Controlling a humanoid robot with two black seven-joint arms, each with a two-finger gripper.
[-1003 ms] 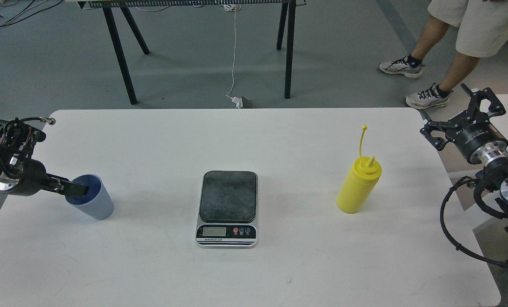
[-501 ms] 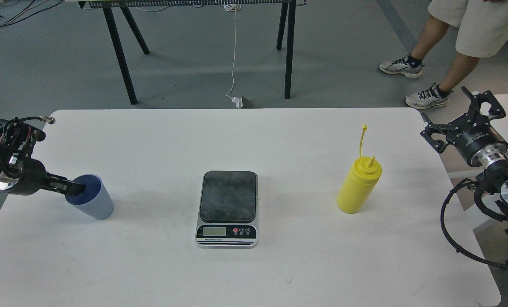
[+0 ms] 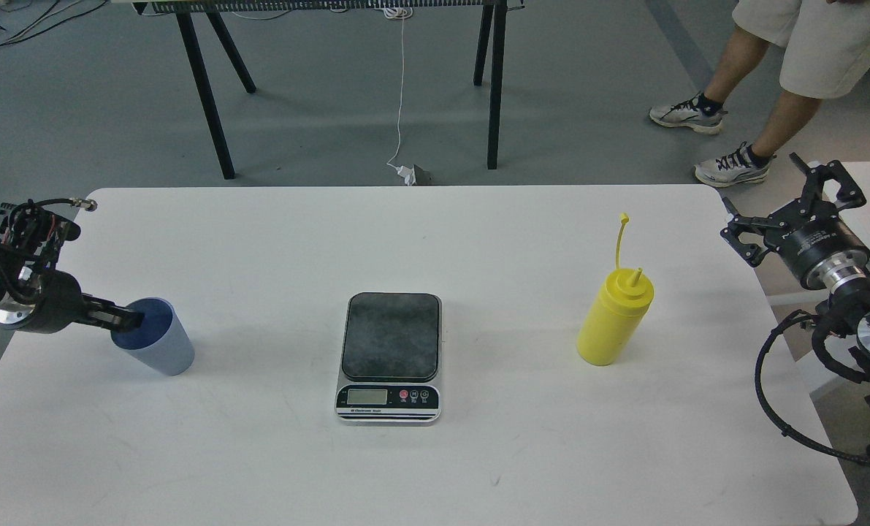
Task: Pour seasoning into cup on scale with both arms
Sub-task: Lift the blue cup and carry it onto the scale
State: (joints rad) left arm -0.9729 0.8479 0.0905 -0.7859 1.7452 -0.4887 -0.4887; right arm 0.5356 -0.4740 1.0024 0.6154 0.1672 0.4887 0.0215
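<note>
A: Where is the left gripper (image 3: 129, 319), and what is its state?

B: At the rim of the cup (image 3: 155, 339), near the left edge of the desk (image 3: 274, 241); one dark finger lies over the mouth, but the two fingers cannot be told apart, so I cannot tell whether it grips; the cup stands with its long axis leaning, mouth pointing up and toward the left edge.

A: And the right gripper (image 3: 785, 201)?

B: Spread wide, holding nothing, just off the right edge near the far right corner; its fingers point up and away.

A: The seasoning (image 3: 614, 316)?

B: Upright toward the right edge, long axis near vertical with a slight lean, nozzle pointing up, cap strap standing above it; well apart from both grippers.

A: The scale (image 3: 390, 356)?

B: Mid-desk toward the near edge, plate bare, display facing the near edge.

A: Any change from a second ago?

B: Whether the left gripper has closed on the cup's rim I cannot tell; the cup, seasoning and scale have kept their places; the right gripper has shifted a little toward the right.
</note>
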